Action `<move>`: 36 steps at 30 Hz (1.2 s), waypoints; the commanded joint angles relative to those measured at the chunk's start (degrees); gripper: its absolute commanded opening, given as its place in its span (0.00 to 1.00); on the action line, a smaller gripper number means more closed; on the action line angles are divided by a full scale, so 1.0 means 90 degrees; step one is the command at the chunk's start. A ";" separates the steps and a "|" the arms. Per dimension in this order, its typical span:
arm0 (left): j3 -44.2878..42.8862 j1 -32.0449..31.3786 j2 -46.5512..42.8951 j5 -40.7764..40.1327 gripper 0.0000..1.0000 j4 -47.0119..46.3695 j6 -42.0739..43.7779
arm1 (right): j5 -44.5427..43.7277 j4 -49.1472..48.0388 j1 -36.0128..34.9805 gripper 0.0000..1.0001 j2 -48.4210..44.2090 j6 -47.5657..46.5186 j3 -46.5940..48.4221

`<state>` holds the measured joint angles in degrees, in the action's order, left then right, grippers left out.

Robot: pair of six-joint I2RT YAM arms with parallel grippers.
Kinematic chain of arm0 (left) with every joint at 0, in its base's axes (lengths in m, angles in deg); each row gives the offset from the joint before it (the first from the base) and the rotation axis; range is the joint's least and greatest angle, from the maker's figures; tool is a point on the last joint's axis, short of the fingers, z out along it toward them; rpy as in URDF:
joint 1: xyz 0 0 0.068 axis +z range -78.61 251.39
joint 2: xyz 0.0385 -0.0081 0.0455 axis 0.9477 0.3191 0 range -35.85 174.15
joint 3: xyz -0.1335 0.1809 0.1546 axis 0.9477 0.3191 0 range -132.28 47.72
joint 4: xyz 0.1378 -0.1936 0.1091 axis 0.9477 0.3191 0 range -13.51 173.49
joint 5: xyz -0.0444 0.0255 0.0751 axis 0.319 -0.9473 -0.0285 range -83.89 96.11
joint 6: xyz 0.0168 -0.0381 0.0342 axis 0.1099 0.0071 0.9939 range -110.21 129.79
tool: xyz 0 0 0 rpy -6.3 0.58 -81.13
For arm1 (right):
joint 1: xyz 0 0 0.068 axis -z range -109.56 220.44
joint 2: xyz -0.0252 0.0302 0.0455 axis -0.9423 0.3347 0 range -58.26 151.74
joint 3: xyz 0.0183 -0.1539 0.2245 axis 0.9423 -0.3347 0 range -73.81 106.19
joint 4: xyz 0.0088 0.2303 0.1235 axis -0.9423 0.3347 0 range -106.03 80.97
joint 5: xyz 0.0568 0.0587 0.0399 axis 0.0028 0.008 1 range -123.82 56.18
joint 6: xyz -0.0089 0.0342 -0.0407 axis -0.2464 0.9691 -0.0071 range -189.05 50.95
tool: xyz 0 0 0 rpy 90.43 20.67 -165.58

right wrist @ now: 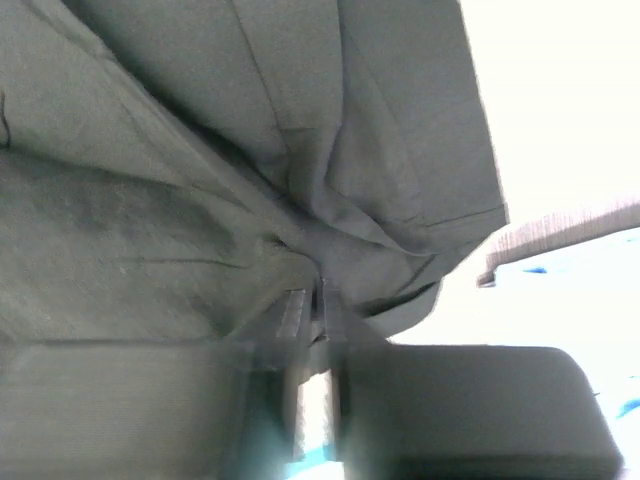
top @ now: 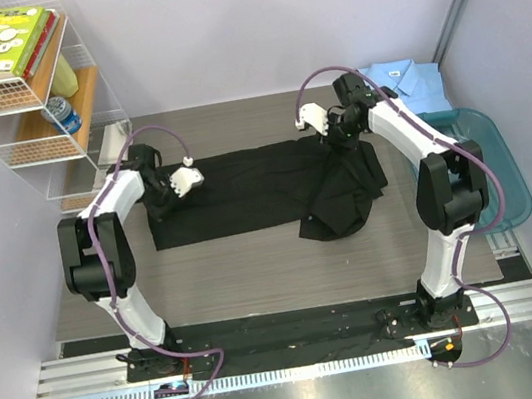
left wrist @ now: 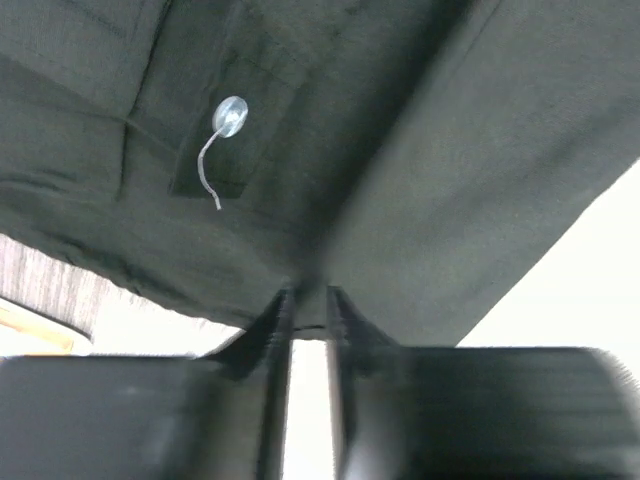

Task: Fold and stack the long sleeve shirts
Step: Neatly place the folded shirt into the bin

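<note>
The black shirt (top: 244,191) lies spread across the middle of the table, bunched into a heap at its right end (top: 342,198). My left gripper (top: 161,196) is at its left edge, and in the left wrist view it (left wrist: 308,292) stands nearly shut with a fold of black cloth between the tips. A pale button (left wrist: 231,115) with a loose thread shows above. My right gripper (top: 342,139) is at the bunched right end; in the right wrist view it (right wrist: 312,292) is slightly open at the gathered black cloth (right wrist: 250,150). The light blue shirt (top: 407,79) lies folded at the back right.
A teal plastic tub (top: 507,184) stands at the table's right edge, partly under the right arm. A wire shelf (top: 21,91) with books and a can stands at the back left. A metal rail (top: 299,341) runs along the front by the arm bases.
</note>
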<state>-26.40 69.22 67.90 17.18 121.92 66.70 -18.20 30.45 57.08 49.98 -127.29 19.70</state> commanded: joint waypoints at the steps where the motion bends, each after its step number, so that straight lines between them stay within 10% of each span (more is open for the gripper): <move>1: -0.0308 0.0046 0.0035 -0.0224 0.27 -0.0302 -0.0501 | -0.0172 -0.0078 0.0040 0.35 0.0072 0.0279 -0.0137; 6: -0.0367 0.0144 -0.0374 -0.0010 0.44 -0.0136 -0.1019 | 0.0334 0.0857 0.0732 0.65 -0.0035 0.0980 0.0339; 11: -0.0221 0.0173 -0.0872 0.0487 0.50 0.0284 -0.1585 | 0.1223 0.1993 0.1397 0.68 0.0033 0.1802 0.0646; 36: 0.1458 -0.0256 -0.0228 0.0079 0.44 -0.0146 -0.1274 | 0.0608 -0.0008 0.1495 0.33 0.0493 0.3043 -0.2411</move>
<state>-16.52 67.10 65.86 20.09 118.55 50.87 -10.27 31.84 71.46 54.57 -99.49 4.05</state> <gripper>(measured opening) 0.460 0.366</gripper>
